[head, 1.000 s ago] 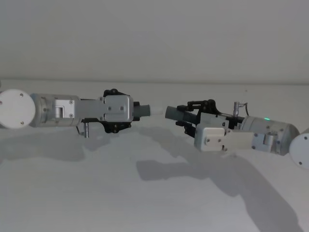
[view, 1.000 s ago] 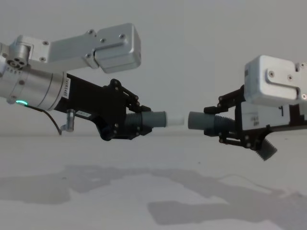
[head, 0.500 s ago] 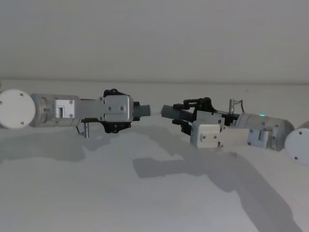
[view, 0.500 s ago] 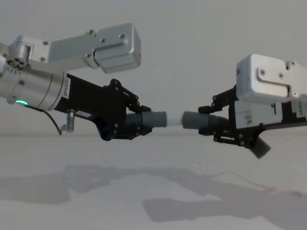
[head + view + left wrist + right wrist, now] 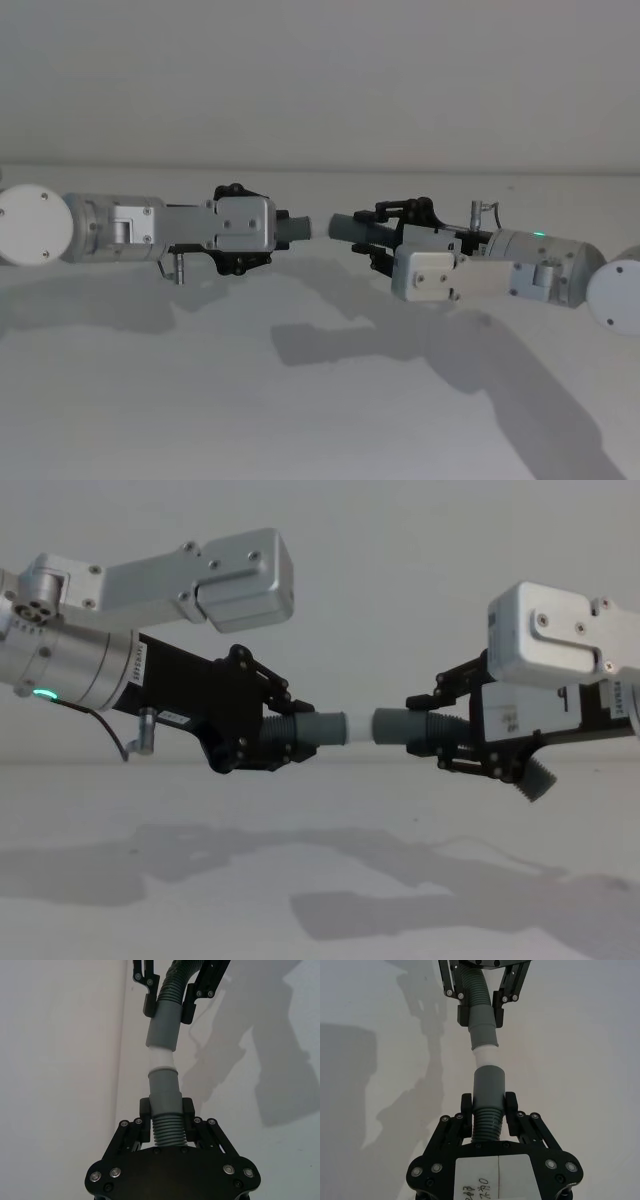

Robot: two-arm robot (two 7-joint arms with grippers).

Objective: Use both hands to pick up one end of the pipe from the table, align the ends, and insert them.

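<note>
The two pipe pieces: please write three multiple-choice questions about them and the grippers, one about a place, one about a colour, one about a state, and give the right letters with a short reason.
1. Where are the two pipe pieces?
A. lying flat on the table
B. held in the air above the table, one in each gripper
C. both in one gripper

2. What colour is the narrow tip of the left piece?
A. white
B. red
C. black

3. How do the two ends stand?
A. far apart, pointing away
B. facing each other, the tip at or just entering the mouth
C. one piece dropped

Answers: 1 B, the left gripper and the right gripper each clamp a piece above the table. 2 A, the tip is white. 3 B, the tip meets the grey mouth, with white showing.
</note>
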